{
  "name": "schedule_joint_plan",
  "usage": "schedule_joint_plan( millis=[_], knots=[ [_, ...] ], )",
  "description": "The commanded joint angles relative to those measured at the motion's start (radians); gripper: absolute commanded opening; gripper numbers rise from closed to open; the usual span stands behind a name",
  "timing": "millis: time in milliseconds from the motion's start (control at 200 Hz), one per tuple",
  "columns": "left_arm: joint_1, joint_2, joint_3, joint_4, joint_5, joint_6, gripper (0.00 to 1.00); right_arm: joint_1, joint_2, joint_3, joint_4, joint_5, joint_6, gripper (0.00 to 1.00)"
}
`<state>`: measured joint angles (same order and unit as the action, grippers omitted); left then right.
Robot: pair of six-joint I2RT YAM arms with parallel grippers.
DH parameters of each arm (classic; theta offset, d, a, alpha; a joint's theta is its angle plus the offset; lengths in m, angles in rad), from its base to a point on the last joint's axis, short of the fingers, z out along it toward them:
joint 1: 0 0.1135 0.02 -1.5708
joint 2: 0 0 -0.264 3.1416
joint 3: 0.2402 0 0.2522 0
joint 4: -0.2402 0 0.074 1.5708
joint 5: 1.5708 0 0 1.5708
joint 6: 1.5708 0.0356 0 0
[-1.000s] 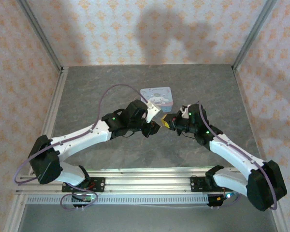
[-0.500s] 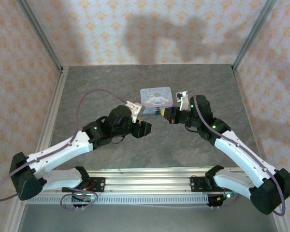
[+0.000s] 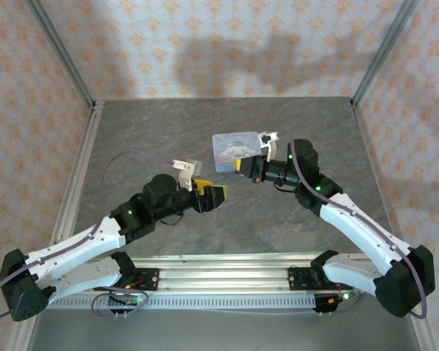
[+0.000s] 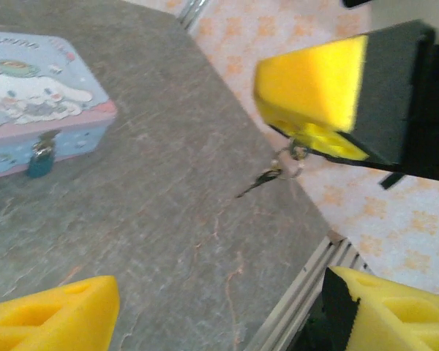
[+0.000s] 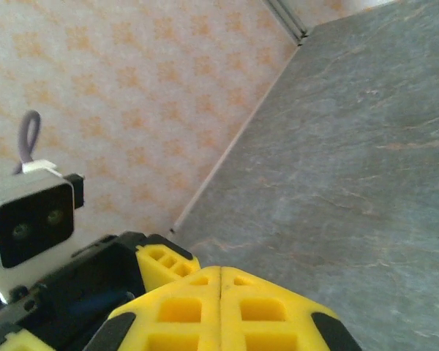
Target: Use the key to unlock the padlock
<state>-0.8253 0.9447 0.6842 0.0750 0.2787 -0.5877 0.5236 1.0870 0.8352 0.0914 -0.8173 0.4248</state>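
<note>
The padlock, tiny and blue, hangs on the front of a pale-blue cartoon tin. In the left wrist view my right gripper is shut on a small ring, and the thin key dangles from it above the table, to the right of the padlock. Seen from above, the right gripper sits at the tin's near edge. In its own view the yellow fingers are pressed together. My left gripper stands open and holds nothing, a short way in front of the right one.
Grey slate table with patterned walls on three sides. An aluminium rail runs along the near edge by the arm bases. Metal frame posts stand at the back corners. The left wrist camera faces the right gripper.
The left gripper opened and drew back to the near left. The right gripper, shut throughout, moved away from it toward the tin's front with the key.
</note>
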Motion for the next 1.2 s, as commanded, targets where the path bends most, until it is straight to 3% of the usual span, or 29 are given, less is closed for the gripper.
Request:
schedule_joint_plan(
  millis=[0,205,390,751,931,1191],
  knots=[
    [0.027,0.027,-0.044,0.217,0.079,-0.039,0.73,-0.031,0.023,-0.046,0.205,-0.095,0.147,0.0],
    [0.058,0.122,-0.055,0.447,0.18,-0.113,0.7,-0.048,-0.006,-0.082,0.247,-0.105,0.181,0.0],
    [0.06,0.224,0.017,0.498,0.257,-0.151,0.6,-0.048,-0.051,-0.097,0.245,-0.098,0.166,0.0],
    [0.06,0.347,0.026,0.714,0.281,-0.245,0.42,-0.048,-0.061,-0.137,0.299,-0.08,0.25,0.0],
    [0.06,0.358,0.027,0.735,0.28,-0.255,0.31,-0.048,-0.058,-0.16,0.334,-0.074,0.28,0.0],
    [0.06,0.359,0.035,0.7,0.269,-0.253,0.06,-0.048,-0.062,-0.169,0.36,-0.059,0.314,0.0]
  ],
)
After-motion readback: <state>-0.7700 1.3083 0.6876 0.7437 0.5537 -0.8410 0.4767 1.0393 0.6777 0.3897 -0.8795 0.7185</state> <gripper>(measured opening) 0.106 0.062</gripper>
